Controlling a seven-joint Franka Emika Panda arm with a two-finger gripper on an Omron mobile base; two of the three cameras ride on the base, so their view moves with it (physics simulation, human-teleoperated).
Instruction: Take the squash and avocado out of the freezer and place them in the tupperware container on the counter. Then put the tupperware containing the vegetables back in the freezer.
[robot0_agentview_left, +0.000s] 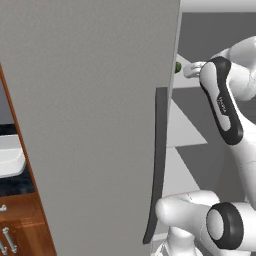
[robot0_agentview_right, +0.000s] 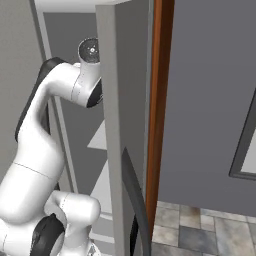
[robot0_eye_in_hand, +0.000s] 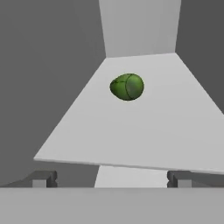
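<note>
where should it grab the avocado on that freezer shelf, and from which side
Across the middle of the avocado, at its widest part, coming straight in from the shelf's open front. It lies alone on the flat shelf with bare space on both sides, and the open gripper already faces it, so each finger can probably pass one flank.

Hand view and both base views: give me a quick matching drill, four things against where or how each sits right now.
Things:
1. small dark-green oval avocado
2. flat grey freezer door
3. white shallow tupperware container
4. gripper with its dark fingers

Places or states:
A. swung open, dark handle strip along its edge
B. on the dark speckled counter, left of the door
C. lying on a pale freezer shelf
D. spread wide, short of the shelf, holding nothing

Pairs: 1-C, 2-A, 3-B, 4-D
</note>
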